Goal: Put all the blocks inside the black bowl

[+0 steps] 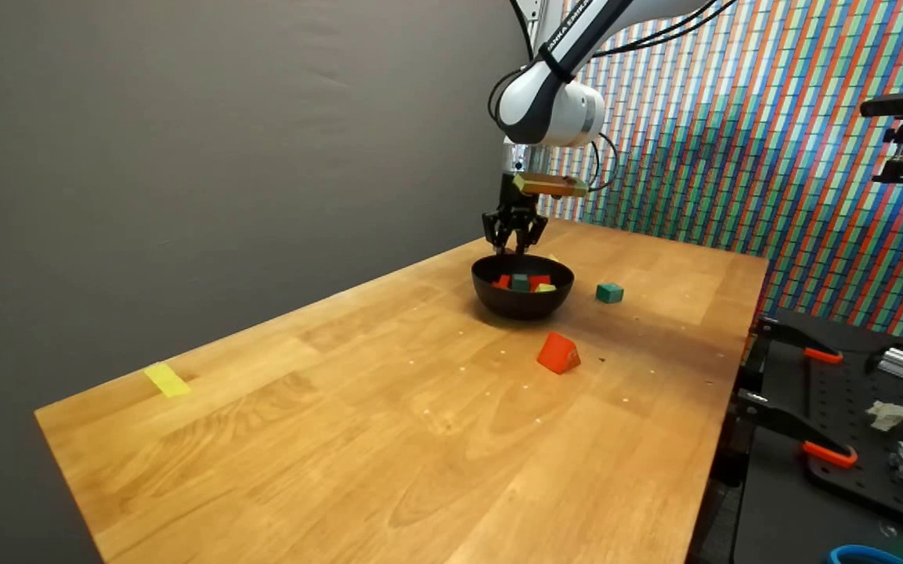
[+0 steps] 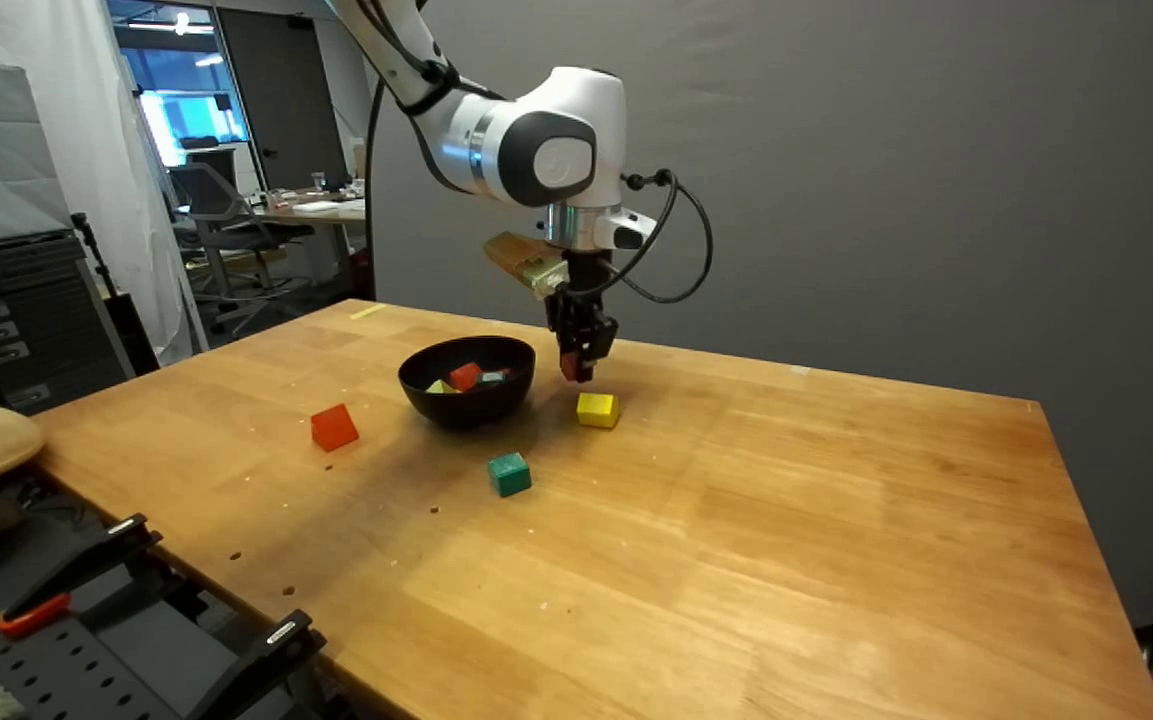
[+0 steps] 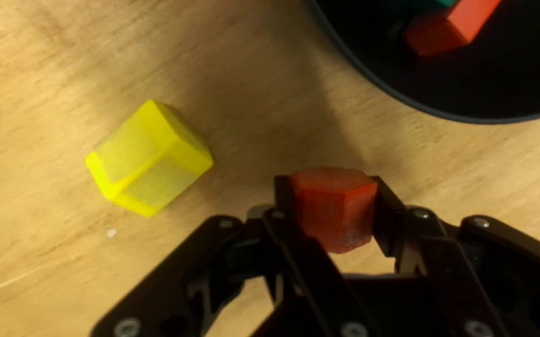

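Note:
My gripper is shut on a red block and holds it above the table, beside the black bowl. In both exterior views the gripper is just beside the bowl's rim. The black bowl stands upright and holds red blocks, a green block and a yellow block. On the table lie a yellow block close to the gripper, a green block and an orange-red wedge-shaped block. The wrist view shows the yellow block left of the jaws.
A flat yellow strip is on the wooden table near its edge. A grey wall runs along one long side. Black clamps with orange parts and a dark cart are beside the opposite edge.

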You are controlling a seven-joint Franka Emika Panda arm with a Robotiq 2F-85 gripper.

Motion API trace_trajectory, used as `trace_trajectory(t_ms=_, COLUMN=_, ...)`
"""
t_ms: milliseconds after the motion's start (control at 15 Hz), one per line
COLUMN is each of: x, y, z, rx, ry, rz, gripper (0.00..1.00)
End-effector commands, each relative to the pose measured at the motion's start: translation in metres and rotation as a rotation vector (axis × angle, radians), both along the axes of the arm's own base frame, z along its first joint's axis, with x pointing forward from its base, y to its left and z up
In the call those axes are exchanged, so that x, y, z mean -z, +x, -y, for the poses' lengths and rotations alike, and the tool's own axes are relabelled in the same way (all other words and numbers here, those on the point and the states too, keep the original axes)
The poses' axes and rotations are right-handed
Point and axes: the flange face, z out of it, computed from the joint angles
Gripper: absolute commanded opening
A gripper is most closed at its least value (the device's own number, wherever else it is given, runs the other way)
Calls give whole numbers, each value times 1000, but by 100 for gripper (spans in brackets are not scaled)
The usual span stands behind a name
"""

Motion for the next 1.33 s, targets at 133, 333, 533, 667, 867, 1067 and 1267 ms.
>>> trace_trajectory(t_ms=133, x=-113, y=-33, z=-32, rx=-90, ry=21, rz=43, gripper=16)
trace_trajectory(t_ms=333, x=-142, y=-53, z=-67, rx=-173, ry=116, rz=-3, gripper=16)
trace_trajectory(t_ms=533, x=-134, y=-60, z=-93, rx=-214, ry=194, rz=-85, gripper=16)
trace_trajectory(t_ms=667, x=-115, y=-65, z=-99, rx=-206, ry=187, rz=-155, gripper=16)
trace_trajectory(t_ms=867, x=-86, y=-71, z=-96, rx=-191, ry=152, rz=-217, gripper=17)
trace_trajectory(t_ms=1067, x=-68, y=-74, z=-94, rx=-201, ry=129, rz=-218, gripper=67)
trace_trajectory(t_ms=1267, x=-76, y=-79, z=-96, rx=-210, ry=111, rz=-181, gripper=90)
